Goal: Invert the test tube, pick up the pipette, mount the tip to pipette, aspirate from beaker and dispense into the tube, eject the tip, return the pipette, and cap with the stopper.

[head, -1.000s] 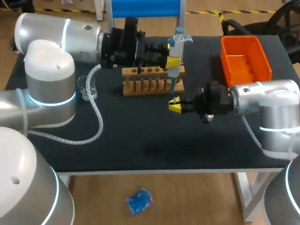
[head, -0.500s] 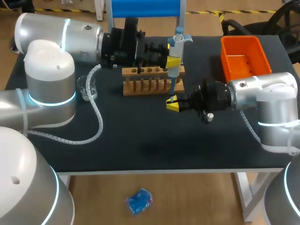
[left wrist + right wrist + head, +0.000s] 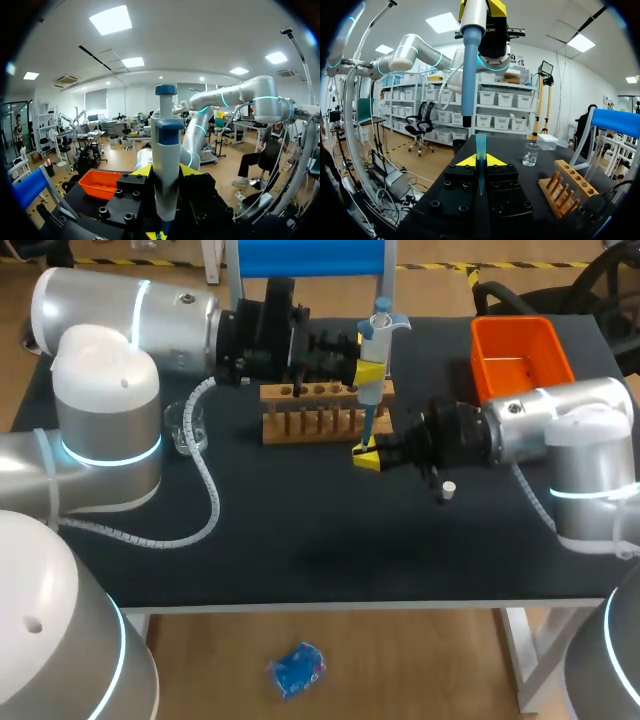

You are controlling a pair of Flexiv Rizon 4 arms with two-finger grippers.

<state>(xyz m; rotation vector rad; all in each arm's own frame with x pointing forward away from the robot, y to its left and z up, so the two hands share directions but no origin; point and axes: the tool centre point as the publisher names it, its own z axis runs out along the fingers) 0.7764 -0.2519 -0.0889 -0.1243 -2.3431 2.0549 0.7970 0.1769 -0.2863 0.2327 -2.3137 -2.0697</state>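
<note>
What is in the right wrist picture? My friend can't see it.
The right tool holds a clear blue pipette tip upright, just under the end of the blue pipette hanging above it, with a small gap between them. Farther off on the black table stand a glass beaker and a wooden test tube rack.

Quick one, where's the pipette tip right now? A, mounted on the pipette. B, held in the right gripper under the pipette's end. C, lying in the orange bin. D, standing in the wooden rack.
B: the right gripper is shut on the tip, with a gap showing up to the end of the pipette.
</note>
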